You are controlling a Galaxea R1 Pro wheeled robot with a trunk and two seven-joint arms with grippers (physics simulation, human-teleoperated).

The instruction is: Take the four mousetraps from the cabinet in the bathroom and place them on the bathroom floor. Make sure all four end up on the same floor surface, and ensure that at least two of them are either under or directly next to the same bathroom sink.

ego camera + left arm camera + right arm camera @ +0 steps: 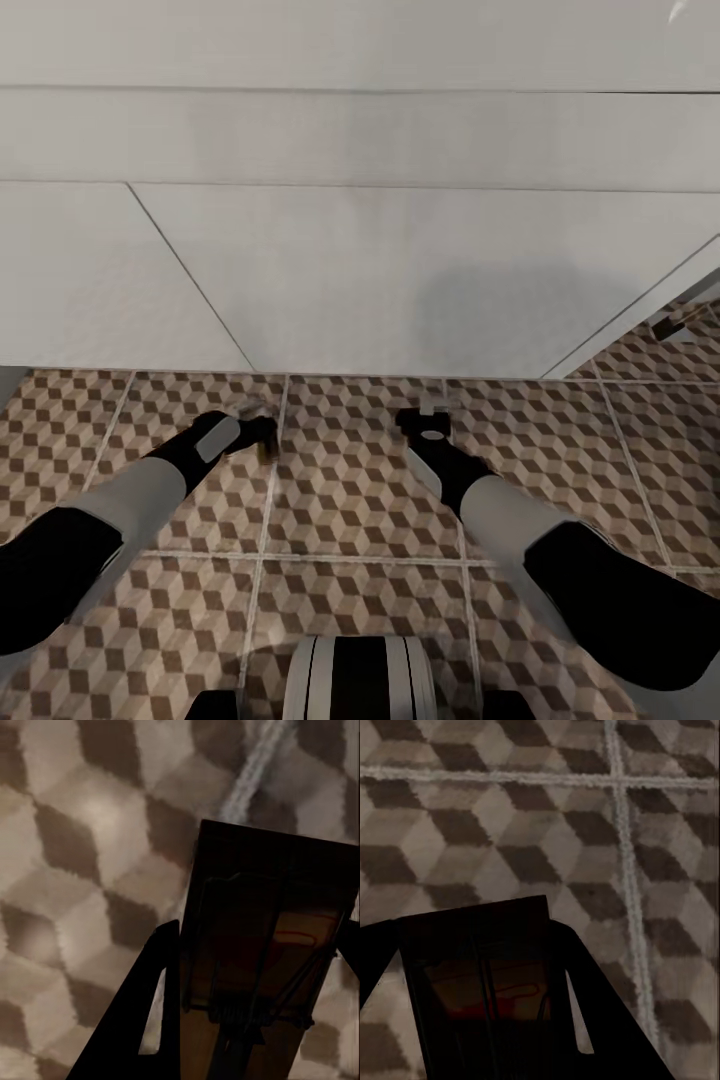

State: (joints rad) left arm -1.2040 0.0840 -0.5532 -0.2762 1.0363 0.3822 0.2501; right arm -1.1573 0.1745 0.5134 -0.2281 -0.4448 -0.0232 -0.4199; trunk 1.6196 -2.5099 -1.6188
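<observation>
The head view shows both arms reaching down over the floor [350,500] in front of a white panel [380,280]. There the left gripper [262,438] sits at about 11 o'clock from the picture's centre bottom, the right gripper [425,420] at about 1 o'clock, and what they carry is only a dark speck. The wrist views show far more. The left gripper [255,1020] is clamped on a trap [262,945]: a dark brown wooden slab with a wire bar, a spring coil and a red outline printed on it, held above the cube tiles beside a pale grout line. The right gripper [472,1020] likewise grips a second trap [480,975], dark, with wires and a red mark
</observation>
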